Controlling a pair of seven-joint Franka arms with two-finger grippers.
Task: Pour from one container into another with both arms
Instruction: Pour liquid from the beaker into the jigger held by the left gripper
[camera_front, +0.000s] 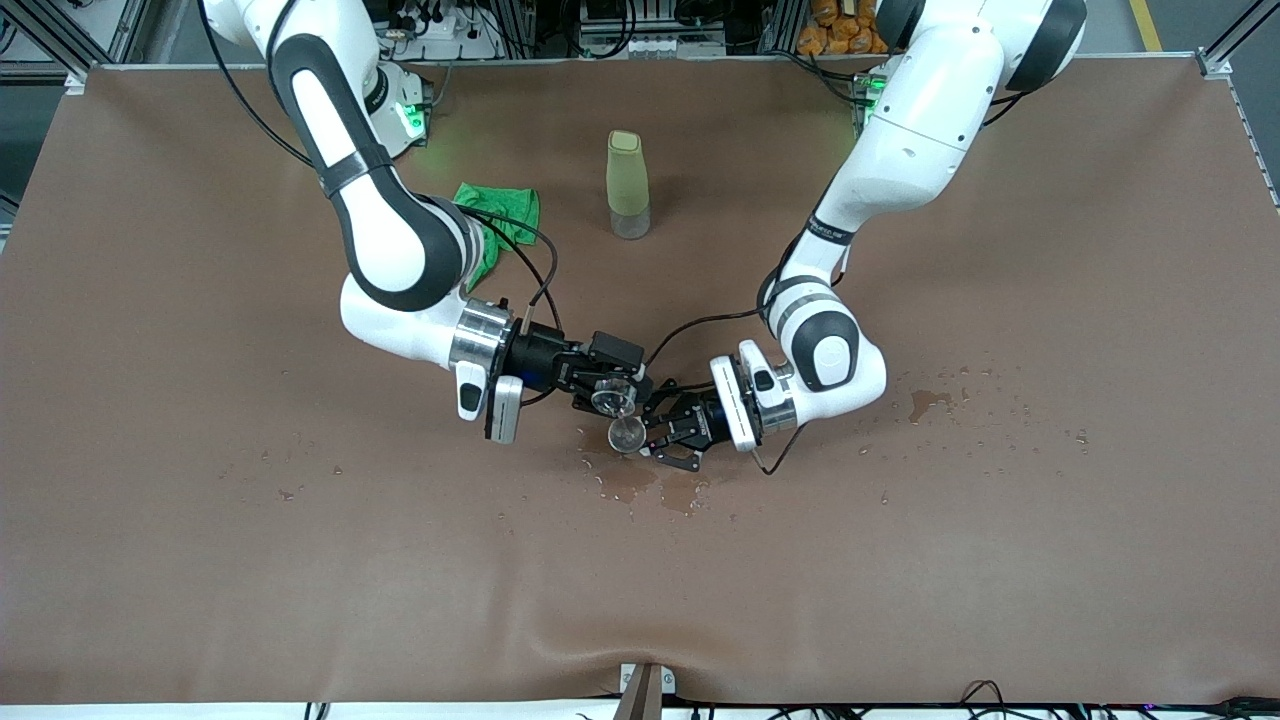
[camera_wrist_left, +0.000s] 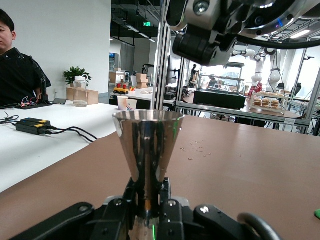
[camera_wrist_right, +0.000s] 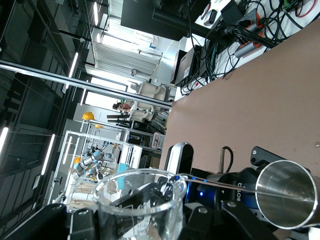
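My right gripper (camera_front: 608, 390) is shut on the clear glass cup (camera_front: 612, 399), which is tipped over the steel jigger (camera_front: 627, 436). My left gripper (camera_front: 650, 432) is shut on the jigger's narrow waist and holds it upright well above the table. In the left wrist view the jigger (camera_wrist_left: 147, 142) stands between my left gripper's (camera_wrist_left: 148, 200) fingers, with the right gripper (camera_wrist_left: 207, 35) overhead. In the right wrist view a thin stream runs from the rim of the glass cup (camera_wrist_right: 140, 202), held in my right gripper (camera_wrist_right: 135, 225), into the mouth of the jigger (camera_wrist_right: 286, 192).
A tall olive-green bottle (camera_front: 628, 185) stands near the arms' bases, with a green cloth (camera_front: 503, 215) beside it toward the right arm's end. Wet patches (camera_front: 655, 490) lie on the brown table cover under the grippers, and more drops (camera_front: 930, 402) lie toward the left arm's end.
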